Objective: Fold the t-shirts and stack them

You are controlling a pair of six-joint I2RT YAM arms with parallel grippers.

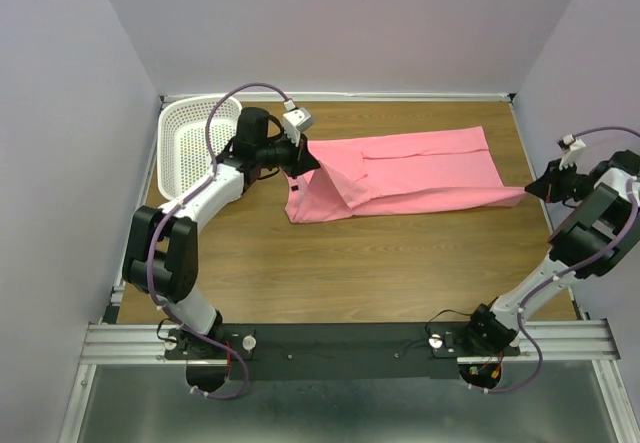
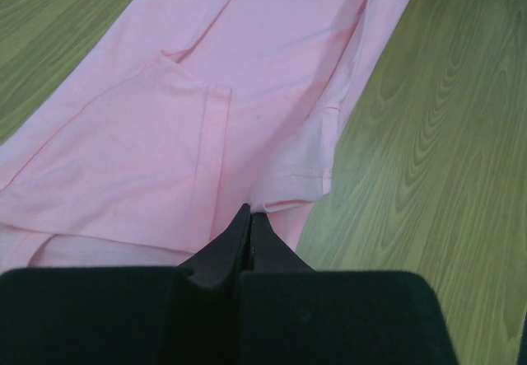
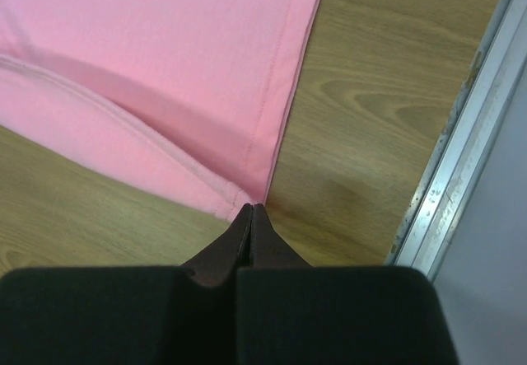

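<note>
Now a plain salmon-pink soft cloth t-shirt [image 1: 420,168] lies on the brown wooden worktop [image 1: 350,263]. It looks like a long flat strip. It runs from about 10 o'clock to about 3 o'clock, on the far half of the worktop.

The black left end effector [image 1: 303,158] is at the 10 o'clock end of the strip. Its two fingers are pressed together on the cloth there, and that end is lifted a little and looks bunched. The black right end effector [image 1: 533,190] is at the 3 o'clock end. Its fingers are together too, and they pinch the very corner of the hem. That corner is pulled out into a sharp point.

A white plastic basket with small holes [image 1: 195,138] stands upright in the 10 o'clock corner, just beside the left arm. It does not touch the t-shirt.

I think the long fold is still being made and the short fold comes after it. Both ends are held, so the near side has to be laid down along the t-shirt next. The cloth is soft and floppy, so it can sag or crease in the middle. The move should be slow, with the strip kept tight and the edges lined up.

Only one t-shirt shows, so there is nothing to stack on yet.
</note>
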